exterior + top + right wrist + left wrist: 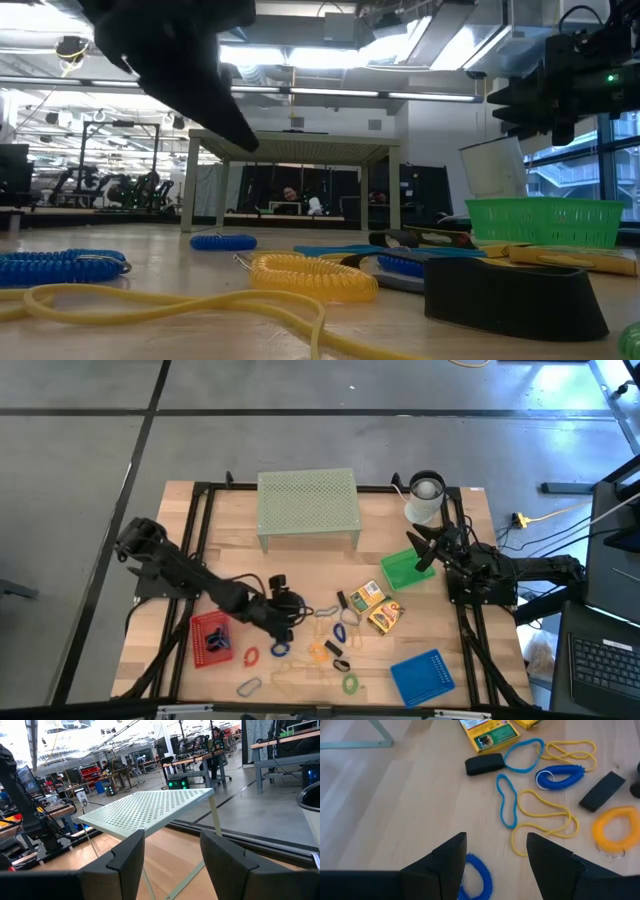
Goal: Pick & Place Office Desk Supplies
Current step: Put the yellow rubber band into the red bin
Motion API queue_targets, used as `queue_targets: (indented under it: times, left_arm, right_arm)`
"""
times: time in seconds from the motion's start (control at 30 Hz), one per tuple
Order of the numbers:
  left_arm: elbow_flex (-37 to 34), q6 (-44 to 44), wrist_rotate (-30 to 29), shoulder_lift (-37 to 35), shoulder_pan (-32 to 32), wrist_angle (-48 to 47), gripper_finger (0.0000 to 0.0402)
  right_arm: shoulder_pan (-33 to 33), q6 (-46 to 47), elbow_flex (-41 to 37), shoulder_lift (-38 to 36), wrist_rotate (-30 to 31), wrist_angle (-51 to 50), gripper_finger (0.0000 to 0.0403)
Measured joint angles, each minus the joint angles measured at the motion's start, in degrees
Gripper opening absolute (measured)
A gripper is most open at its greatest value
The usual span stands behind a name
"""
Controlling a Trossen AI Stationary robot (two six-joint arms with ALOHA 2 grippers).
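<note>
Mostly unsorted, the office desk supplies (pixel 330 640) lay scattered at the table's six o'clock, a few pieces already in the red tray (pixel 208 637) at eight. Over a blue coil ring (pixel 479 876), the left gripper (pixel 496 854) hung partly open and empty. At three o'clock, above the green tray (pixel 400 571), the right gripper (pixel 172 851) waited, open, holding nothing.

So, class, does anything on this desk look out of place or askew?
Yes: the supplies lie scattered loose on the table, not sorted. Coiled rings, yellow and blue bands and black clips sprawl between the red tray and blue tray, and two yellow boxes sit askew. Nothing looks broken.
</note>
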Motion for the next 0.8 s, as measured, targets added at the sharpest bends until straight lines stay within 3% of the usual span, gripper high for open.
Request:
queue_targets:
  times: [0.3, 0.6, 0.8]
  left_arm:
    - [0.0, -0.7, 11.4, 0.5, 1.1, -0.1, 0.0203]
    - [0.0, 10.8, 14.8, 5.9, 1.8, 8.4, 0.0203]
    - [0.0, 15.8, 20.5, 11.3, 4.3, 16.8, 0.0203]
  right_arm:
    - [0.0, 0.0, 0.0, 0.0, 0.0, 0.0, 0.0194]
    - [0.0, 0.0, 0.0, 0.0, 0.0, 0.0, 0.0194]
    - [0.0, 0.0, 0.0, 0.0, 0.0, 0.0, 0.0194]
